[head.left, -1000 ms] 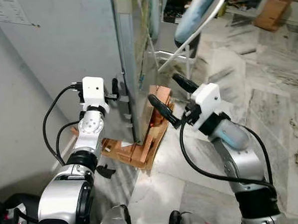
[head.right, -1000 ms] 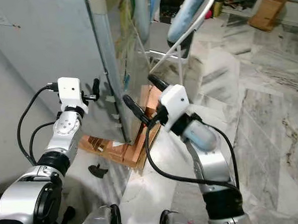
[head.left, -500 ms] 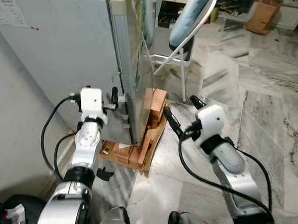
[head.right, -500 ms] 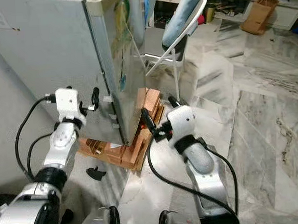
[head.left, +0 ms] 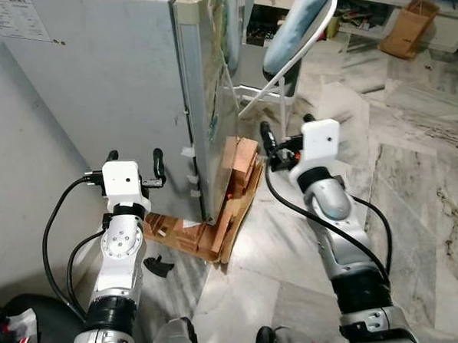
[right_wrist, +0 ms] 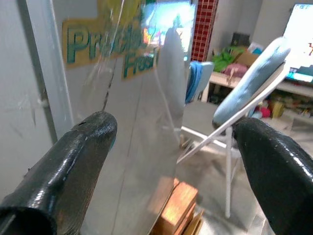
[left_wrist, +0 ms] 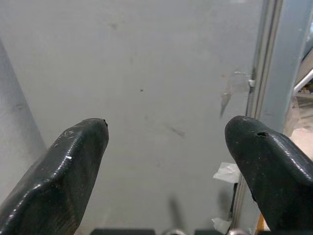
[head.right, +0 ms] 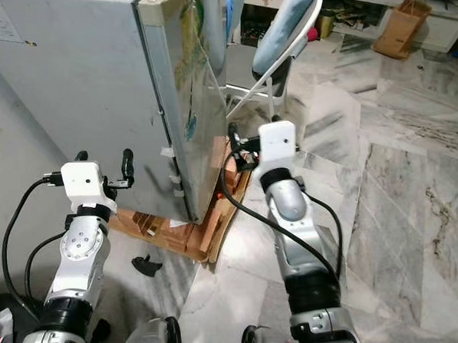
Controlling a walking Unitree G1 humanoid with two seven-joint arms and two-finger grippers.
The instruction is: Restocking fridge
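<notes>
The fridge (head.left: 133,92) stood shut on a wooden pallet (head.left: 216,226), far left. The right gripper (head.left: 287,141), fingers wide and empty, hovered beside its door, probably to open it; the left gripper (head.left: 134,156), also wide, faced its side.

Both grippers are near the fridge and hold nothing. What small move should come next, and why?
Probably move the right gripper onto the front edge of the fridge door to pull it. The door looks shut, the jaws are open, and the gripper hovers beside its lower front. The left gripper faces only the plain side wall of the fridge.
</notes>
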